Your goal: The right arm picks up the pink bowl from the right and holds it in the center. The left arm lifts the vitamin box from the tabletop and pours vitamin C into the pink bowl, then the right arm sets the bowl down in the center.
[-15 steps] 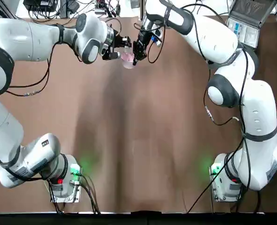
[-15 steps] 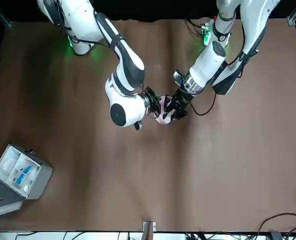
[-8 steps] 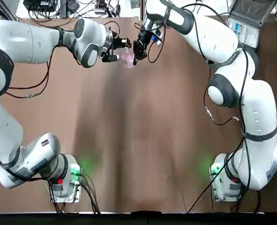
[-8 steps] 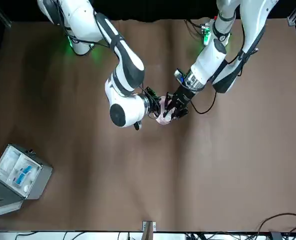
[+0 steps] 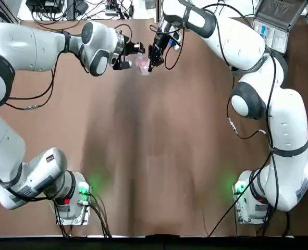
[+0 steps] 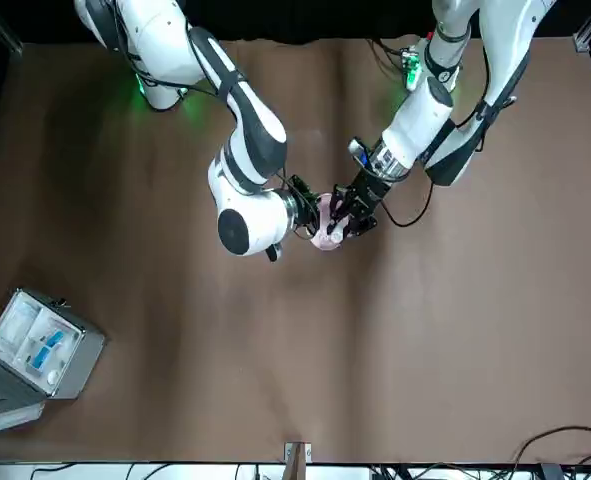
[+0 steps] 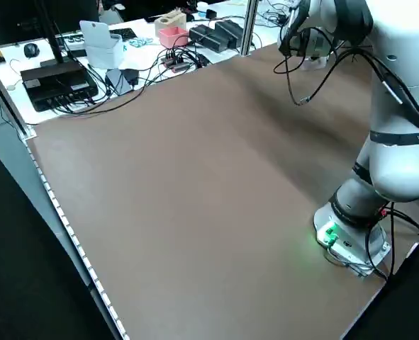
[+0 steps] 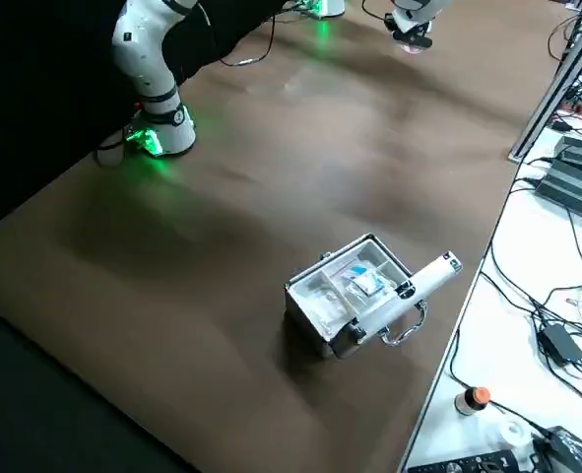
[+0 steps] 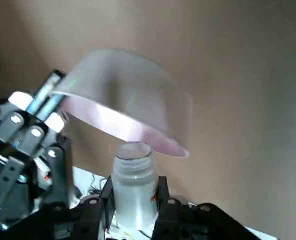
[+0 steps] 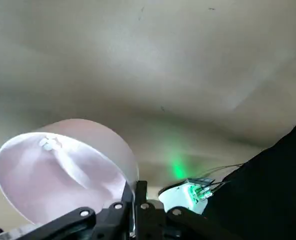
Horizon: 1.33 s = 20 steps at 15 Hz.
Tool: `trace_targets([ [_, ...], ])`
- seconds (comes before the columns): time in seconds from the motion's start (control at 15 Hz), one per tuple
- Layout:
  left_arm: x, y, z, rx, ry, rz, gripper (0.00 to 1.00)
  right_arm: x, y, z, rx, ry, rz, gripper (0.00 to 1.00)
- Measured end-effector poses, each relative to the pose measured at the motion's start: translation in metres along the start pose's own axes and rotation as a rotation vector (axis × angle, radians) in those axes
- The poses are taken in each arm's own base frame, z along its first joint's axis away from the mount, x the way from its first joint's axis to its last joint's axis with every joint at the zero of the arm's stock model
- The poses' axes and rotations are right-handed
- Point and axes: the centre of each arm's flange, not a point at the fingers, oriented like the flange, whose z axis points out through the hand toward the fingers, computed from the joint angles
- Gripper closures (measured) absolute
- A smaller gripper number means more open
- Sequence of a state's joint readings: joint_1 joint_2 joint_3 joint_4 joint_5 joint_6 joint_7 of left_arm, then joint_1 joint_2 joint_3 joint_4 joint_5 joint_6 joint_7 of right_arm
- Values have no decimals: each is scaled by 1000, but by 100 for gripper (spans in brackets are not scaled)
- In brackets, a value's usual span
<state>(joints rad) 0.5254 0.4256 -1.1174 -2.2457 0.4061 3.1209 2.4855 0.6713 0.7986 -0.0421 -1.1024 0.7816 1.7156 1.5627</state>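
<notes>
White against pink: clasping box (image 9: 135, 200) in left gripper (image 9: 135, 185), bowl (image 10: 100, 137) in right gripper (image 10: 134, 186), apparently mid-pour; next, finish emptying, then lower bowl centrally.

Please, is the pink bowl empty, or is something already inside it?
Not empty: in the right wrist view, some small white pieces lie inside the bowl, against its pinkish wall.

Top view: the vitamin box is too small to tell apart between the grippers. Left side view: the left arm (image 7: 400, 163) is cut off by the picture's edge. Right side view: the upper part of the right arm (image 8: 153, 59) is cut off. Right wrist view: white pieces (image 10: 49, 143) inside the pink bowl (image 10: 62, 175) are blurred; their number is unclear.
</notes>
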Motion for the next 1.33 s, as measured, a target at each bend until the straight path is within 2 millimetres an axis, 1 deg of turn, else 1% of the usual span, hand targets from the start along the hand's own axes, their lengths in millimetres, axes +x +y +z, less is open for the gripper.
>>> trace_targets([
  [0.2, -5, 19, -1, -40, 16, -94, 64, 0, 0, 0, 0, 0, 0, 97],
  [0.33, -7, 29, -1, -77, 46, -207, 64, 0, 0, 2, -4, -1, 0, 97],
  [0.53, -20, 33, -9, -121, 77, -437, 64, 1, 0, 3, -6, -1, 2, 97],
  [0.6, -30, 32, -13, -146, 85, -578, 64, 3, -1, 2, -4, -1, 4, 97],
  [0.8, -42, 27, -16, -153, 89, -769, 64, 3, -1, 2, -4, -1, 4, 97],
  [0.93, -47, 27, -18, -143, 88, -890, 64, 3, -1, 2, -2, -1, 4, 97],
  [1.07, -55, 31, -25, -112, 97, -1013, 64, 3, -1, 1, 1, 0, 3, 97],
  [1.13, -61, 37, -29, -102, 104, -1067, 64, 3, -2, 1, 2, 0, -2, 97],
  [1.33, -81, 65, -39, -92, 152, -1250, 64, 9, -3, 2, 1, 15, -38, 97],
])
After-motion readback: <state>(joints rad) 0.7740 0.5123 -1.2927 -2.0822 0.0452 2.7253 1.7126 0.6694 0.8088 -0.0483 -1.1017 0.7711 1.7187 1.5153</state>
